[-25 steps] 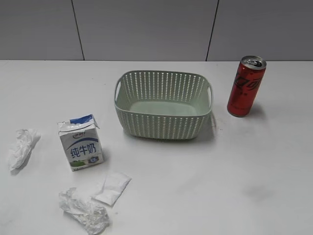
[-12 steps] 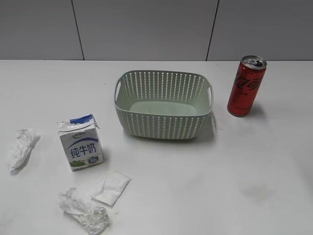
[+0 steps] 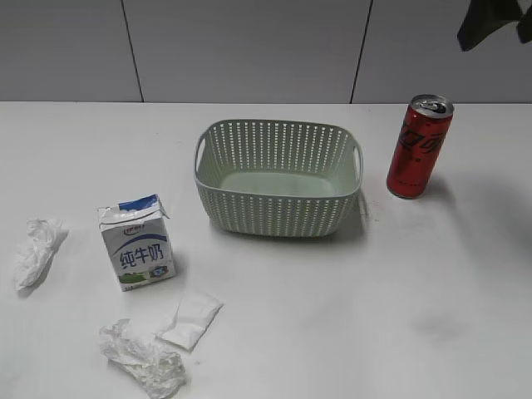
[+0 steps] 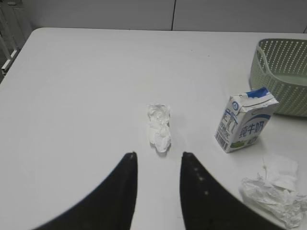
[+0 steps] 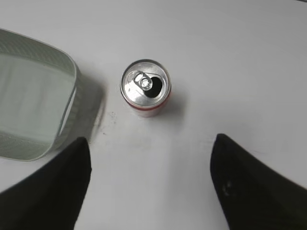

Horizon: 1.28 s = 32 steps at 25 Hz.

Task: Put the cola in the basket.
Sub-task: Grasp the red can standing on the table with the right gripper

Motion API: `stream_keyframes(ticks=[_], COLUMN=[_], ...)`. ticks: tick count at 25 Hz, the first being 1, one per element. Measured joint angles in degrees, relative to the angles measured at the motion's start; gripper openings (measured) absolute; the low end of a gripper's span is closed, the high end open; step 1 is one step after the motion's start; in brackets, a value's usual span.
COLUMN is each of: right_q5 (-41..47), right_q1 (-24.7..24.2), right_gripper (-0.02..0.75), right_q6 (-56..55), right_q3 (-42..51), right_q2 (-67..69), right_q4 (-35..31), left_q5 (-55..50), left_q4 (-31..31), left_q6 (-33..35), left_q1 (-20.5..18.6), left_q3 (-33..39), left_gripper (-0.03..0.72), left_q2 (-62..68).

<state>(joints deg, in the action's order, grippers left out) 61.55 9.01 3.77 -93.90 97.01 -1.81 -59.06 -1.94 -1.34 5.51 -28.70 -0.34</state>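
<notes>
The cola (image 3: 419,147) stands upright on the white counter (image 3: 349,316), toward the far right corner, just beside the basket's right end and apart from it; from above its silver top (image 5: 145,85) shows an opened mouth and the pull tab. The basket (image 3: 278,177) sits near the middle of the counter, closer to the far edge than the near one, with nothing visible inside it, and its rounded corner (image 5: 72,72) shows at the left of the right wrist view. The right gripper (image 5: 148,187) hangs high above the can, its two dark fingers (image 5: 53,191) spread wide with nothing between them, the can lying ahead of the gap rather than inside it; in the exterior view only a dark piece of that arm (image 3: 490,21) shows at the upper right corner of the picture. Toward the near left part of the counter a white-and-blue milk carton (image 3: 137,242) stands upright, well apart from the basket. A crumpled white tissue (image 3: 37,249) lies by the left edge, and near the front edge a folded white paper (image 3: 193,318) touches a crumpled clear plastic wrapper (image 3: 143,357). The left gripper (image 4: 157,163) hovers over the left side of the counter with its fingers (image 4: 122,191) parted a little and empty, the crumpled tissue just ahead of the tips.
</notes>
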Motion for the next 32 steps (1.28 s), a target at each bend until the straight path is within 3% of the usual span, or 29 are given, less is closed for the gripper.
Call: stream_keyframes(ticks=[7,15,32], right_q5=[-0.74,-9.12,-9.44], right_q1=[0.00,0.00,0.00], right_gripper=[0.593,0.593,0.593], right_q6=[0.00,0.00,0.00], right_q3=[-2.16,-2.31,-2.31], right_q2=[10.34,14.55,21.62], right_q4=[-1.66,-2.45,-1.01], left_q5=[0.00,0.00,0.00], left_q4=[0.00,0.00,0.00], left_q6=[0.00,0.00,0.00], left_q1=[0.00,0.00,0.00], left_q3=[0.00,0.00,0.00], left_gripper=[0.224,0.224,0.224], left_q2=[0.00,0.00,0.00])
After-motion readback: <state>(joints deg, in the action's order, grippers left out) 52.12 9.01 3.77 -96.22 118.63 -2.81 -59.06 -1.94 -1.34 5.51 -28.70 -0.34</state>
